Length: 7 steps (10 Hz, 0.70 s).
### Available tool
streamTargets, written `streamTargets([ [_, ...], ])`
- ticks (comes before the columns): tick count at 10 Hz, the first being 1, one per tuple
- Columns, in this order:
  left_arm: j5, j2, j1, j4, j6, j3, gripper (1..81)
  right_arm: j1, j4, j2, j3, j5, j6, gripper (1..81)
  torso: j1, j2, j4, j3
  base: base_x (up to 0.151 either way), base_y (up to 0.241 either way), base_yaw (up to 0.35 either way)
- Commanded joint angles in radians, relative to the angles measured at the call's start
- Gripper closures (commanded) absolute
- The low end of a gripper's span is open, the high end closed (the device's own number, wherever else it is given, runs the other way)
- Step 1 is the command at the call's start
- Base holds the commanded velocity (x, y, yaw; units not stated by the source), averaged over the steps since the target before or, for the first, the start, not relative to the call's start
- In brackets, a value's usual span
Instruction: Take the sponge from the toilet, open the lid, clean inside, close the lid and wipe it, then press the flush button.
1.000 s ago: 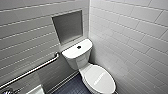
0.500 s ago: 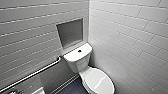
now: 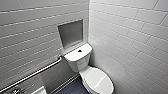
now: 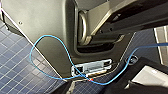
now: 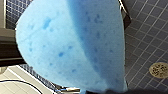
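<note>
The white toilet [image 3: 78, 60] stands in the corner of the tiled room, straight ahead and below in the head view. Its oval lid [image 3: 98, 80] is down. The small dark flush button [image 3: 79, 51] sits in the middle of the tank top. The bright blue sponge [image 5: 72, 45] looms large and bowed in the right wrist view, with my right gripper shut on it above the dark blue floor tiles. In the left wrist view I see my own dark body panels and a blue cable [image 4: 50, 40] over the floor; nothing is held there.
A metal grab bar [image 3: 32, 75] runs along the left wall beside the tank. A square niche [image 3: 71, 32] is set in the wall above it. White tiled walls close in on both sides. A round floor drain [image 5: 158, 70] lies in the dark tiles.
The head view has shifted a little, so the camera has moved. The toilet and its lid stay as they were.
</note>
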Motion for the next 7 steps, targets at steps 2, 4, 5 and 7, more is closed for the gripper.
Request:
streamTargets([
  [2,0.076,0.011,-0.002,-0.004,0.005,-0.014,1.0,-0.012,-0.054,0.003,-0.015,-0.042,0.001,81.1,-0.083,0.129,0.0,0.128,0.0,0.0,0.0],
  [4,0.076,0.008,-0.005,-0.007,0.004,-0.014,1.0,-0.01,-0.071,0.014,-0.022,-0.043,0.001,81.1,-0.132,0.203,0.0,0.204,0.0,0.0,0.0],
  [5,0.076,0.008,-0.005,-0.005,0.005,-0.014,1.0,-0.01,-0.073,0.014,-0.022,-0.043,0.001,81.1,-0.158,0.241,0.0,0.243,0.0,0.0,0.0],
  [7,0.076,0.008,-0.007,-0.005,0.004,-0.014,1.0,-0.012,-0.074,0.014,-0.022,-0.045,0.001,81.1,-0.202,0.308,0.0,0.271,0.0,0.0,0.0],
])
